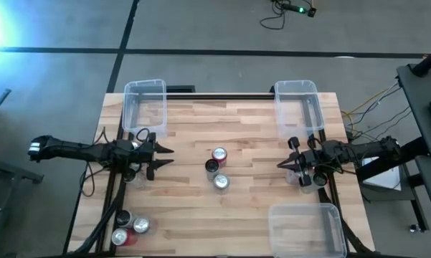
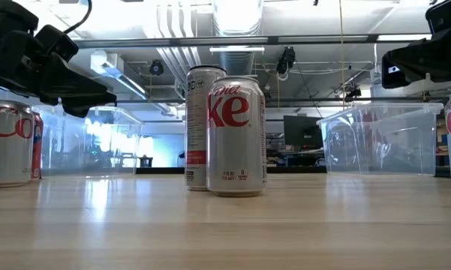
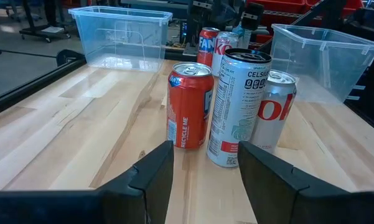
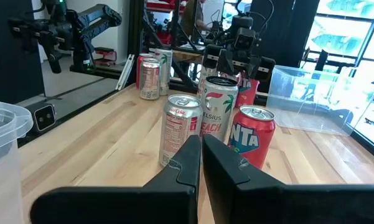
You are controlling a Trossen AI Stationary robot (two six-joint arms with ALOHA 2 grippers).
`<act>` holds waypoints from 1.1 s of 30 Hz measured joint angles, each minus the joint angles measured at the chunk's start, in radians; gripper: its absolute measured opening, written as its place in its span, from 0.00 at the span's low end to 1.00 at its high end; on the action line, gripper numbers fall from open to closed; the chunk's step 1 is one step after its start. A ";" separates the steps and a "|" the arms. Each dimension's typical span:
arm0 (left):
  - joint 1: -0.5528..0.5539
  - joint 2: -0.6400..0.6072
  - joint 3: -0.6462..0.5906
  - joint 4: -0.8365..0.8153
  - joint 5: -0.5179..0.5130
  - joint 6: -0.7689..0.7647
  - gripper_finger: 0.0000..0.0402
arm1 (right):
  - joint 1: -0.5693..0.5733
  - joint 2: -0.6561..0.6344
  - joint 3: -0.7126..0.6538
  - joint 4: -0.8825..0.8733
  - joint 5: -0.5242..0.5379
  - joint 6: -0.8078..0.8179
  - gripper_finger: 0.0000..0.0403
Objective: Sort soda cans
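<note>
1. Hovering over the left side of the wooden table [image 1: 244, 208], the left gripper [image 1: 161, 158] has its fingers parted and nothing between them.
2. Behind this gripper, at the table's near left corner, three more cans [image 1: 129, 228] stand close together.
3. Straight ahead of its fingertips, in mid-table, stands a tight cluster of three soda cans: a red Fanta can [image 3: 190, 104], a tall white Celsius can [image 3: 238, 107] touching it, and a silver Diet Coke can [image 3: 274, 109] just beyond.
4. Off to the far side of this gripper sits a clear bin [image 1: 145, 105].
5. On the cluster's other side, the right gripper [image 1: 287, 163] points back at the same cans, fingers pressed together and holding nothing.
6. Just beside that gripper are two clear bins, one at the far edge [image 1: 297, 107] and one at the near edge [image 1: 305, 228].
</note>
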 joint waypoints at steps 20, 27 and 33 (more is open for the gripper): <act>0.000 0.000 0.000 0.000 0.000 0.000 0.41 | 0.000 0.006 -0.001 0.171 0.037 0.409 0.03; 0.000 0.002 0.000 0.000 0.000 0.000 0.41 | 0.007 0.181 0.071 0.299 0.059 0.348 0.05; 0.000 0.003 0.000 0.000 0.000 0.000 0.41 | 0.020 0.541 0.291 0.200 0.067 0.333 0.24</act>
